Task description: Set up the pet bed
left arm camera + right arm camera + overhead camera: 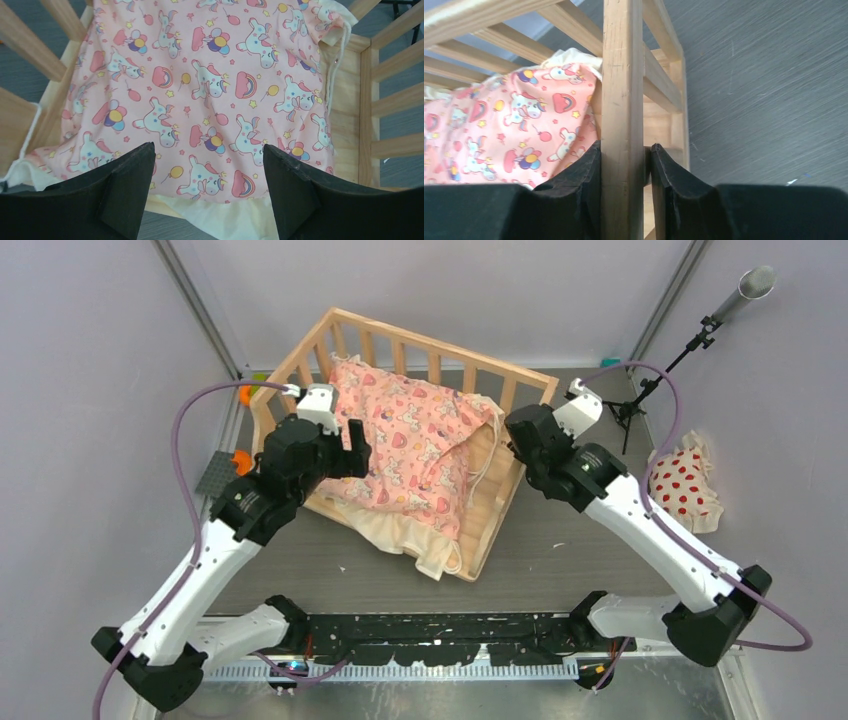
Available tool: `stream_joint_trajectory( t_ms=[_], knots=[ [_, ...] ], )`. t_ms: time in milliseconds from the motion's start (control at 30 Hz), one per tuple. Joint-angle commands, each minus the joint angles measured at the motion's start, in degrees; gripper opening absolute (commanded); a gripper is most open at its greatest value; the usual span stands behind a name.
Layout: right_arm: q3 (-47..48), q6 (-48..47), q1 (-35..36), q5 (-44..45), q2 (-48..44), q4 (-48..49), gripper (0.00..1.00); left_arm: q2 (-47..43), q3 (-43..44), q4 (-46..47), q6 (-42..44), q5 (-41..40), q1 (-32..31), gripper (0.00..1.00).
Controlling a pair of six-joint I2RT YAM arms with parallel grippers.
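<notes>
The pet bed (445,346) stands on the far middle of the table (600,540), turned at an angle to my bases, with its slatted rails rising at the back and sides. My right gripper (623,150) is clamped on it: in the right wrist view my two dark fingers (579,175) press from either side on one pale wooden bar of the rail at the bed's right end, and the bar fills the gap between them. Inside the frame lies the pink cushion (415,445) printed with unicorns, rainbows and balloons. It covers most of the plank base, leaving a strip of bare wood along the right side, where a cream tie (332,70) trails down. The cushion's cream hem spills over the bed's near edge toward me. My left gripper (207,155) hovers over that near edge, its fingers spread wide with nothing between them and the print showing through the gap. Well apart on the right, against the wall, lies a white pillow with red dots (685,485), and behind it stands a black stand (700,335) carrying a grey tube.
</notes>
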Motion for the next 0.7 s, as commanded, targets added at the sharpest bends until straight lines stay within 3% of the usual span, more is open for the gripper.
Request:
stream_joint_trajectory(
  t_ms=[0,133,267,400,533,667],
  knots=[
    [-6.53,14.80,1.86,1.61,-9.49,10.88,0.01,3.12,-1.23,5.32,-1.06,4.20,-0.30,0.80],
    [-6.18,11.87,1.75,2.10,-13.70,9.14,0.02,3.96,-4.56,14.02,-3.10,7.58,-0.66,0.81],
    [-6.29,8.43,1.82,-5.47,-14.99,9.40,0.09,10.32,-1.75,18.37,-5.28,8.79,-6.14,0.80],
    [-6.22,2.67,1.74,-13.77,-16.31,10.49,0.32,17.74,1.25,25.80,-6.86,5.28,-13.40,0.80],
    [-3.89,-3.42,1.75,-16.07,-20.75,8.10,0.55,24.86,4.45,30.76,-10.19,1.54,-17.32,0.79],
    [2.50,-10.74,1.78,-13.34,-23.47,0.73,0.64,32.15,9.27,32.78,-9.91,-3.98,-20.68,0.79]
  ],
)
